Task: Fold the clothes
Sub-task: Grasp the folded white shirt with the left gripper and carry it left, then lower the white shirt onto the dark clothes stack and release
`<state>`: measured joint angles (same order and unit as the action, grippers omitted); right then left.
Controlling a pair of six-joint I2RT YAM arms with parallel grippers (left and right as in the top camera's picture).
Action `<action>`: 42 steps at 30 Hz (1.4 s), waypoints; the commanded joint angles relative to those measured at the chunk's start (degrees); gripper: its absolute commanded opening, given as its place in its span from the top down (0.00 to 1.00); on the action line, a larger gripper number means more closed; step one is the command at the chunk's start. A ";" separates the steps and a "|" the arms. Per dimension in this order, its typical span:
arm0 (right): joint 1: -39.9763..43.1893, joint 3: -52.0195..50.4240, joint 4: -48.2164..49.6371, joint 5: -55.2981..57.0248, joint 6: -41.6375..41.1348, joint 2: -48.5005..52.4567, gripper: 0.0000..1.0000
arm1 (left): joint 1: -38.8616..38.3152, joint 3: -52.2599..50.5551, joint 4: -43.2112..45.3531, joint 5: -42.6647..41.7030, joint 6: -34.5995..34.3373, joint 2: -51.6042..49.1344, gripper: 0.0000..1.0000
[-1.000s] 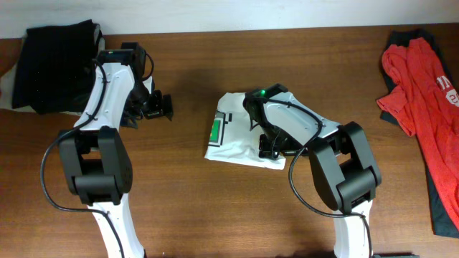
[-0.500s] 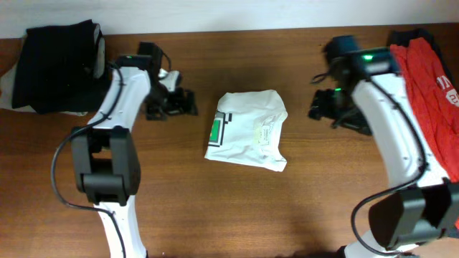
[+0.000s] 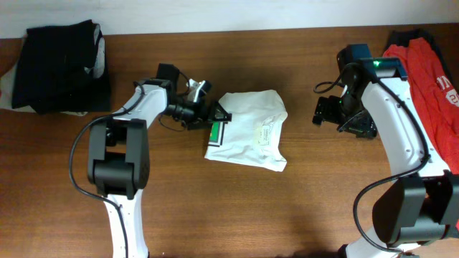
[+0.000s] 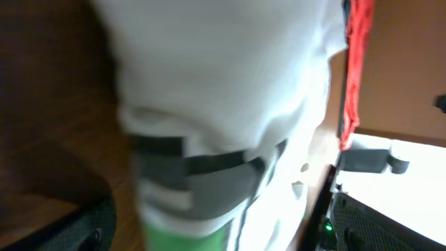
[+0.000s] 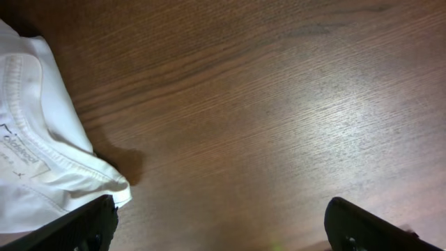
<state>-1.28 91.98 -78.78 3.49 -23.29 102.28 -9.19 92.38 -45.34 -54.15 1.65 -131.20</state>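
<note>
Placement of the folded white thin-fabric T-shirt (image 3: 251,132): centre of the brown wooden table (image 3: 179,208). Left gripper (image 3: 217,115), jaws spread, sits at its left edge by the green label (image 3: 214,132). Right gripper (image 3: 318,111), jaws spread, stands well apart to its right; the left arm is nearer.

One folded white T-shirt (image 3: 251,132), one black clothing pile (image 3: 61,64) and one red garment (image 3: 430,93) share one wooden table (image 3: 215,208) with two robot arms, the left arm (image 3: 115,154) and the right arm (image 3: 391,107).
</note>
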 commanded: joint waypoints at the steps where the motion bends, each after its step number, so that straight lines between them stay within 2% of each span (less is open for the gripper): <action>1: 0.17 -1.86 1.07 -0.33 0.55 -0.11 0.01 | -4.70 -1.60 0.83 2.51 1.20 -5.75 0.01; 3: 0.17 -2.78 1.66 -0.33 0.57 -0.11 0.02 | -7.39 -1.60 2.25 4.09 1.09 -5.86 0.01; 5: 0.17 -3.41 1.68 -0.31 0.57 -0.11 0.01 | -9.25 -1.60 3.26 9.35 -2.14 -5.86 0.01; 6: 0.17 -3.65 1.70 -0.28 0.59 -0.11 0.02 | -9.77 -1.60 3.63 11.91 -3.85 -5.86 0.07; 7: 0.17 -3.72 1.68 -0.28 0.59 -0.11 0.02 | -10.29 -1.60 4.26 14.86 -5.88 -5.86 0.29; 8: 0.17 -3.72 1.68 -0.28 0.59 -0.11 0.01 | -10.64 -1.60 5.05 17.40 -7.80 -5.86 0.46; 9: 0.17 -3.72 1.68 -0.28 0.59 -0.11 0.01 | -10.69 -1.60 5.55 18.71 -9.18 -5.86 0.71; 12: 0.17 -3.72 1.68 -0.28 0.59 -0.11 0.01 | -10.54 -1.57 6.36 19.78 -9.97 -5.86 0.98; 16: 0.17 -3.72 1.42 -0.28 0.59 -0.02 0.01 | -9.64 -0.02 6.60 24.20 -9.94 -5.86 0.99; 18: 0.17 -3.72 0.79 -0.26 0.61 -0.02 0.01 | -8.07 3.89 3.63 29.40 -8.87 -5.86 0.99; 24: 0.17 -4.76 0.17 -0.28 0.59 -0.02 0.01 | -0.81 18.16 -6.38 43.10 0.48 -5.86 0.99; 27: 0.17 -7.63 0.61 -0.28 0.57 -0.02 0.01 | 5.29 24.83 -7.52 47.63 5.49 -5.86 0.99; 30: 0.17 -9.92 1.60 -0.28 0.55 -0.02 0.01 | 10.14 27.98 -9.42 52.41 7.28 -5.86 0.99; 33: 0.17 -12.59 4.35 -0.42 0.35 0.00 0.01 | 15.93 31.76 -11.54 52.70 9.18 -5.86 0.99; 36: 0.17 -13.31 5.31 -2.91 0.37 0.04 0.01 | 19.52 36.41 -14.40 48.83 9.66 -5.86 0.99; 42: 0.17 -13.31 5.29 -4.24 0.37 0.04 0.01 | 23.45 51.01 -19.71 47.65 9.60 -5.86 0.99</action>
<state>-1.28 79.15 -73.38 0.43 -22.48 102.32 13.23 136.40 -64.40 -4.75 10.13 -136.84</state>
